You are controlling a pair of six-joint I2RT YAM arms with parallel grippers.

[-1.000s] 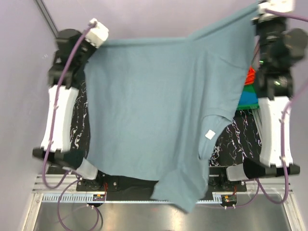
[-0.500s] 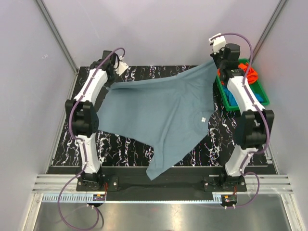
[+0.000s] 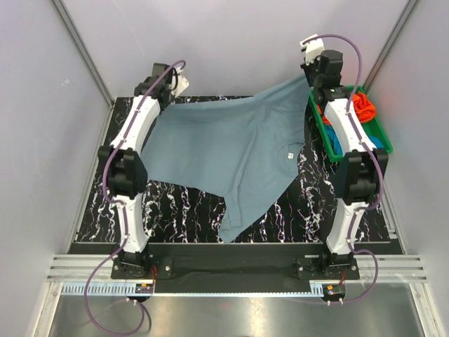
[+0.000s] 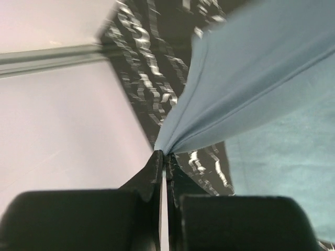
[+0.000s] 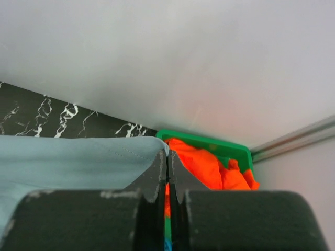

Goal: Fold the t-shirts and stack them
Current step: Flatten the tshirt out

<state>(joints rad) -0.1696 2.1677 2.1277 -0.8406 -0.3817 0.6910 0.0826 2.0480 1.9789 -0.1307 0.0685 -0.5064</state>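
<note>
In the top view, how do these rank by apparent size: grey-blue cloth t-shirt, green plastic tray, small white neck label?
Largest to smallest:
1. grey-blue cloth t-shirt
2. green plastic tray
3. small white neck label

Pale lilac walls — black white-veined marble tabletop.

Right gripper pinches grey-blue t-shirt — orange t-shirt in green tray.
</note>
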